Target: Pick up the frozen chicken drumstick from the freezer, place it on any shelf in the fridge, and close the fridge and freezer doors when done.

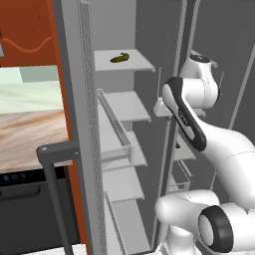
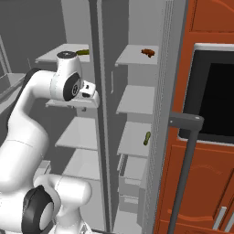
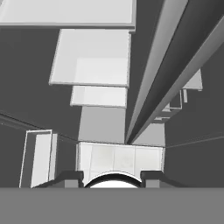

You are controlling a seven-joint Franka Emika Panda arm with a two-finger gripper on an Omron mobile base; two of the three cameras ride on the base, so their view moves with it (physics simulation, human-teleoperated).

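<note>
Grey shelving of the opened side-by-side unit runs across all three views: the fridge (image 2: 75, 132) sits left of centre in the right base view, the narrower freezer (image 2: 137, 98) just right of its divider, and the frozen chicken drumstick (image 2: 147, 52) lies on the freezer's top shelf in the upper middle of that frame. With the end effector (image 3: 112, 177) open and empty and pointing down the fridge shelves, the pick-up step looks not yet begun; next it must swing up to that top freezer shelf
</note>
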